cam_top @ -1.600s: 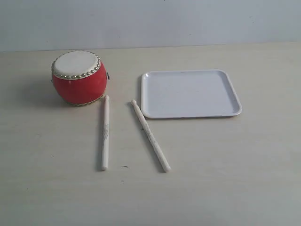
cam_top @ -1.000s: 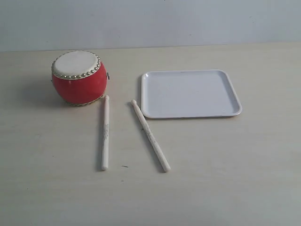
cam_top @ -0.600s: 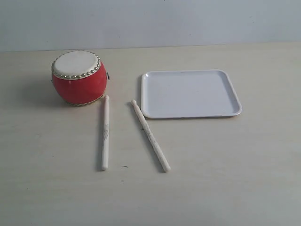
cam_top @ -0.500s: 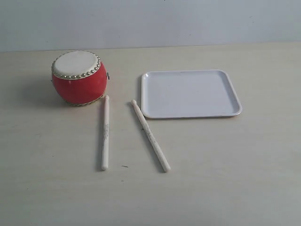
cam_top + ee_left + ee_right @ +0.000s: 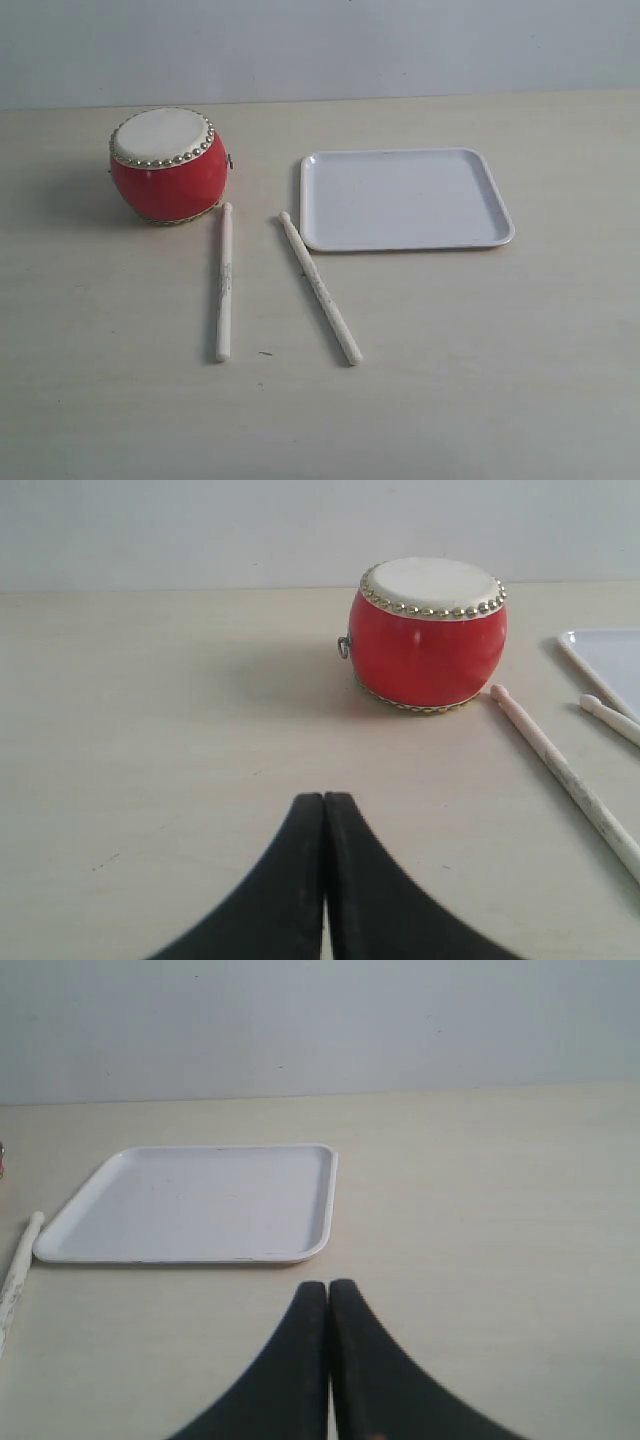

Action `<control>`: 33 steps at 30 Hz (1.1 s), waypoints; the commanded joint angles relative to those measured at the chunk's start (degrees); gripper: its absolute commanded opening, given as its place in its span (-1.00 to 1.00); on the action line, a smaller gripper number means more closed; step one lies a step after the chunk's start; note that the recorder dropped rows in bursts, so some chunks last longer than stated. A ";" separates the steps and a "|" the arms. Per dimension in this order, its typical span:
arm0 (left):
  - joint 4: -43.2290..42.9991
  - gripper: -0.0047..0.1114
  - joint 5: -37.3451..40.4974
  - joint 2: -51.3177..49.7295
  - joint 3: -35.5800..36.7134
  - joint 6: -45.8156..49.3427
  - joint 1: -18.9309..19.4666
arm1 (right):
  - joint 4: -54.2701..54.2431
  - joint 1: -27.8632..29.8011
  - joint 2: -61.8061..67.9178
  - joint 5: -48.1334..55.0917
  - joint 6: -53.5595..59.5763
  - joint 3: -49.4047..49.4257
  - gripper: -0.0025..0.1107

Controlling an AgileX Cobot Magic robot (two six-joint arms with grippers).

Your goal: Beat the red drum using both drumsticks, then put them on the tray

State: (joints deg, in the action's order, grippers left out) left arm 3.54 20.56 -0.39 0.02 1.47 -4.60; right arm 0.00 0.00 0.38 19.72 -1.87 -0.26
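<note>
The red drum with its cream studded top stands at the back left of the table; the left wrist view shows the drum too. Two pale drumsticks lie flat in front of it: the left drumstick points at the drum's base, the right drumstick slants toward the tray's near left corner. The white tray lies to the right with nothing on it. My left gripper is shut and holds nothing, short of the drum. My right gripper is shut on nothing, near the tray. Neither arm shows in the exterior view.
A pale wooden table carries everything. A plain grey-white wall runs along its far edge. In the left wrist view a drumstick lies beside the drum, with a second stick's tip by the tray corner.
</note>
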 commanded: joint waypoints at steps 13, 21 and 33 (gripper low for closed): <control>6.29 -0.92 -4.75 0.39 -0.02 0.69 0.25 | 0.00 0.29 -0.38 -0.49 0.19 0.26 -0.96; 31.52 -0.92 -8.26 0.39 -0.02 0.69 0.25 | 0.00 0.29 -0.38 -0.49 0.19 0.26 -0.96; 42.81 -0.92 -9.07 0.39 -0.02 0.69 0.25 | 0.00 0.29 -0.38 -0.49 0.19 0.26 -0.96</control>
State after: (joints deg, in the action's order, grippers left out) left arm 42.08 12.22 -0.39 0.02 2.40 -4.60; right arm 0.00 0.00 0.38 19.72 -1.87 -0.26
